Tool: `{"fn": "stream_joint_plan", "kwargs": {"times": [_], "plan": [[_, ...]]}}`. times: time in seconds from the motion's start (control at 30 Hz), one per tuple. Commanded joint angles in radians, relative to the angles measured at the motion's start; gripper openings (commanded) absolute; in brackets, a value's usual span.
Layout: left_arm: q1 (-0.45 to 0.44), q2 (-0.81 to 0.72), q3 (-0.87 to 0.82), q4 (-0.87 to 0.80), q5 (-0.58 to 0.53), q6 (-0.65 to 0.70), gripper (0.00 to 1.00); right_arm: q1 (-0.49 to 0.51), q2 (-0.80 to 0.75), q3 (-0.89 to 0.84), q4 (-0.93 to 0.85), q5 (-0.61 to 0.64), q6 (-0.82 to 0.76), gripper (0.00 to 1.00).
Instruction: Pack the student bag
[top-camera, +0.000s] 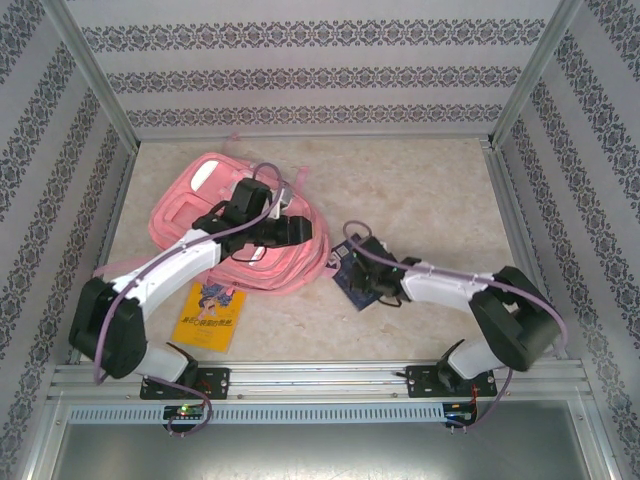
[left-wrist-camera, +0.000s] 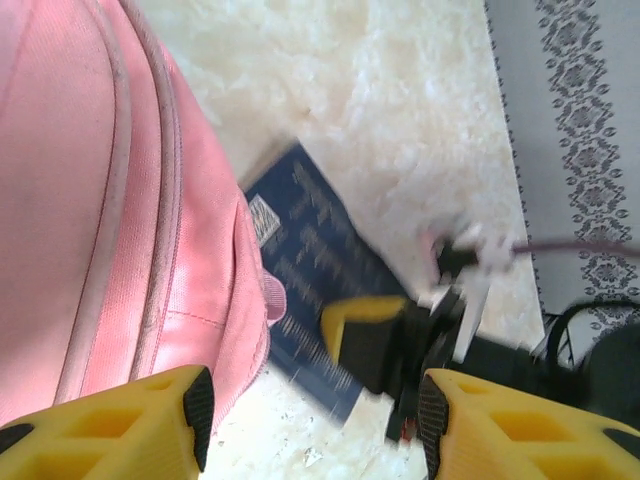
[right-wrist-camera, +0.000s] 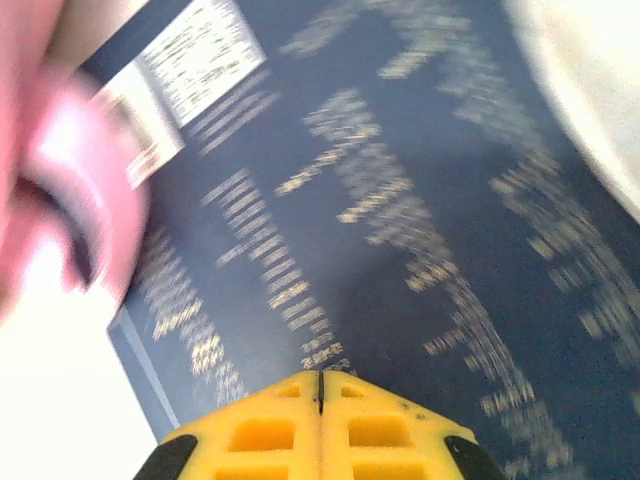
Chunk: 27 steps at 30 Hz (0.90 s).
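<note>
Student bag (top-camera: 185, 215): soft, limp pink fabric, probably light, lying flat at 10 o'clock on the table (top-camera: 420, 190); best taken by a strap or seam. Left claw (left-wrist-camera: 310, 410) apart, empty, over its 3 o'clock edge; right claw (right-wrist-camera: 320, 380) pressed together above blue book (right-wrist-camera: 400, 200)

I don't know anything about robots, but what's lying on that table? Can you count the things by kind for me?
Backpacks: 1, the pink student bag
Books: 2, a yellow book and a dark blue book
Total: 3
</note>
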Motion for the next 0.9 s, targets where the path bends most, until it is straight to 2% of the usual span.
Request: {"fn": "stream_joint_plan", "kwargs": {"times": [0.0,0.13,0.2,0.3,0.4,0.53,0.87], "plan": [[-0.049,-0.041,-0.044,-0.003,-0.059,0.001,0.56,0.028,-0.116,-0.074,-0.007,-0.094,0.075,0.04],[-0.194,-0.012,-0.062,0.007,-0.099,-0.015,0.55,-0.036,-0.326,-0.111,-0.102,-0.028,0.009,0.26],[-0.255,0.015,-0.083,0.043,-0.103,-0.033,0.53,-0.119,-0.392,-0.135,-0.127,-0.030,-0.014,0.32],[-0.315,0.050,-0.135,0.099,-0.128,-0.053,0.50,-0.261,-0.407,-0.159,-0.107,-0.145,-0.040,0.34],[-0.350,0.105,-0.172,0.158,-0.119,-0.082,0.49,-0.338,-0.336,-0.141,-0.097,-0.241,-0.067,0.36],[-0.371,0.166,-0.182,0.203,-0.122,-0.086,0.49,-0.358,-0.217,-0.102,-0.061,-0.361,-0.104,0.38],[-0.370,0.256,-0.199,0.289,-0.155,-0.079,0.49,-0.360,-0.112,-0.110,0.013,-0.424,-0.111,0.40]]}}
